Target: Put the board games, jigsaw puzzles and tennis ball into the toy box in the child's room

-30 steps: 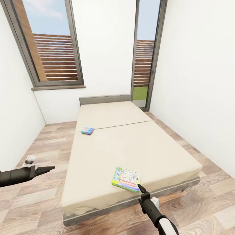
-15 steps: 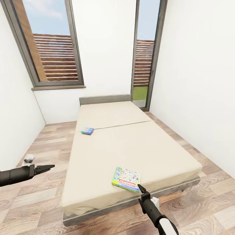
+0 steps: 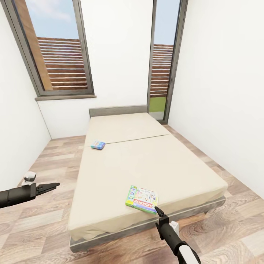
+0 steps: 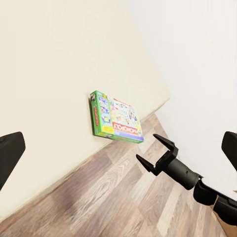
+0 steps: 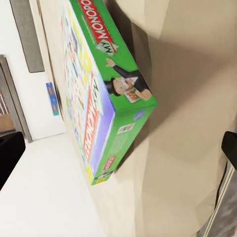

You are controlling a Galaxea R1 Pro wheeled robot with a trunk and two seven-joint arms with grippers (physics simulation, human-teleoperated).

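The bed (image 3: 121, 172) with its beige cover lies straight ahead. A pale green multicoloured board game (image 3: 142, 199) rests flat near the bed's front edge. A small blue board game (image 3: 98, 145) lies further up the bed on its left side. My right gripper (image 3: 156, 209) hovers just short of the green box's near corner. In the left wrist view the right gripper (image 4: 148, 148) stands open beside the green box (image 4: 116, 122). The right wrist view has the green box (image 5: 98, 98) very close between its spread fingers (image 5: 10, 153). My left gripper (image 3: 55, 185) is open over the floor left of the bed.
The dark grey headboard (image 3: 118, 111) stands against the white far wall, between a window (image 3: 55, 51) and a tall glass door (image 3: 163, 62). White walls close in on both sides. Strips of wooden floor (image 3: 47, 216) run along the bed's left and right.
The picture has shifted slightly, so the camera moved a little. My left gripper has drifted a little up and to the left. The right gripper and both boxes stay put.
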